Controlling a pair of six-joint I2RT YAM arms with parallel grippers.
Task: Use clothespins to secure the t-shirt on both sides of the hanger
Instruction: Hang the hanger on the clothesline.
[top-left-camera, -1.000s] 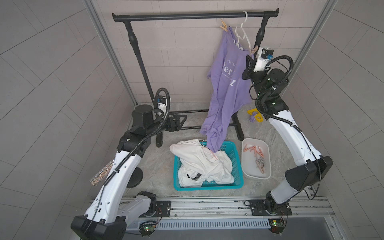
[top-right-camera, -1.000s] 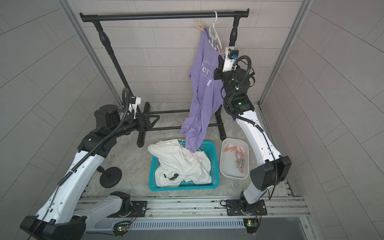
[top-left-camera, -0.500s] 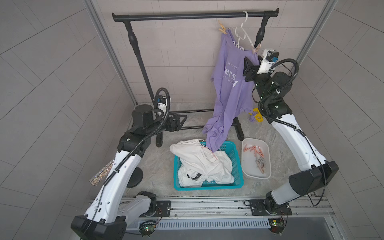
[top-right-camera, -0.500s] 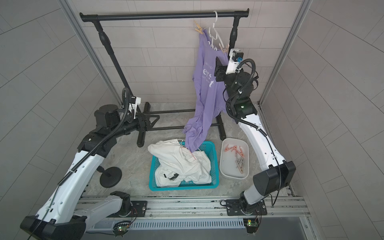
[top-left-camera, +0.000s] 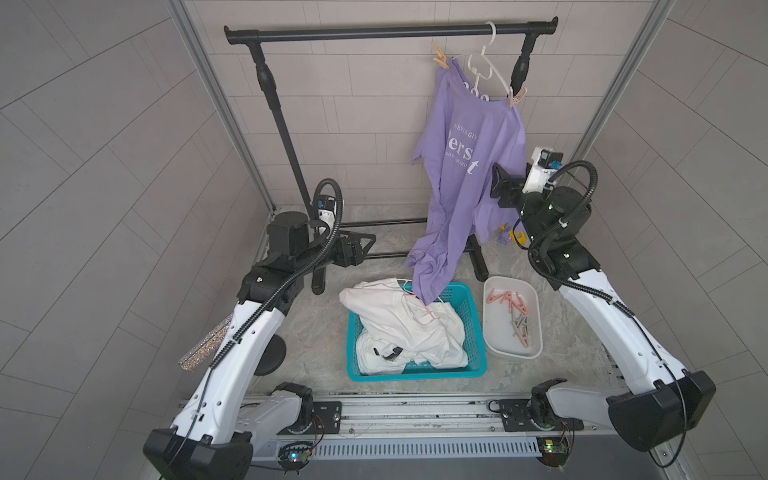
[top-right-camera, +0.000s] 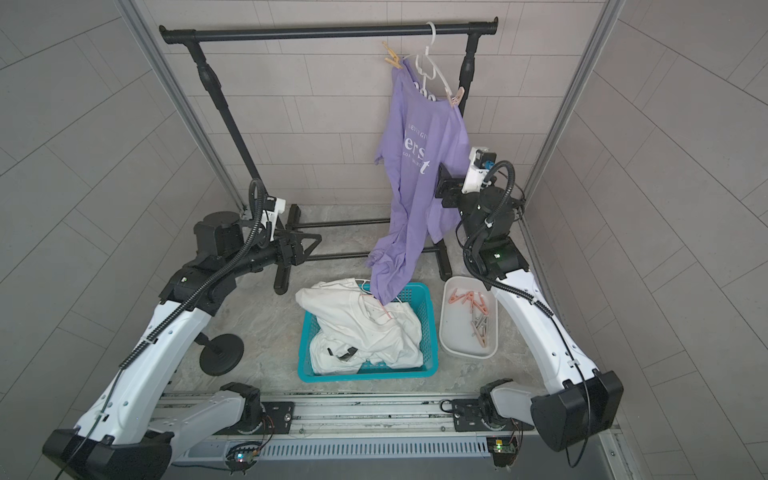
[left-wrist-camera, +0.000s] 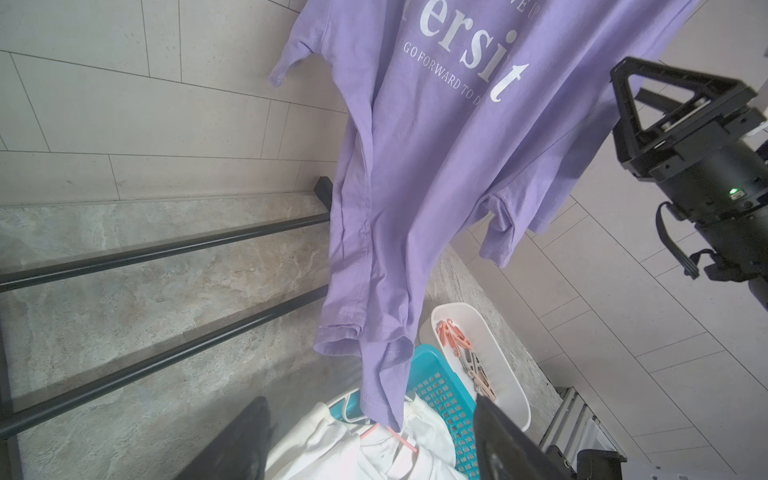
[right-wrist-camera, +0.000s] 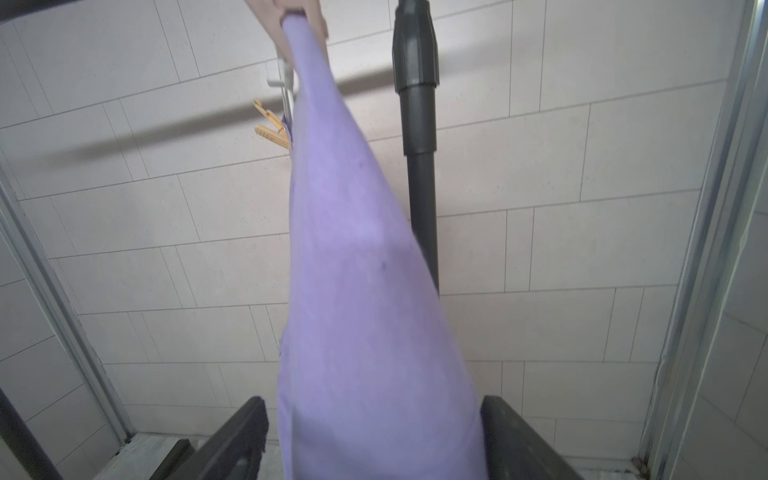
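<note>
The lilac printed cotton t-shirt hangs from the white plastic hanger on the black metal rail, at about 1 o'clock in both top views. A peach-tan spring clothespin bites its 10 o'clock shoulder and a salmon-pink clothespin its 2 o'clock shoulder. Spare clothespins lie in the white oval tray, at 3 o'clock from the teal mesh basket.

The right gripper has its jaws spread with shirt fabric between them, clamping nothing. The left gripper, low at 9 o'clock, is likewise spread and empty.

If the right arm draws off sideways, a finger may drag the cloth, tugging the pink pin loose or sliding the hanger. The hem trailing into the basket could also catch.
</note>
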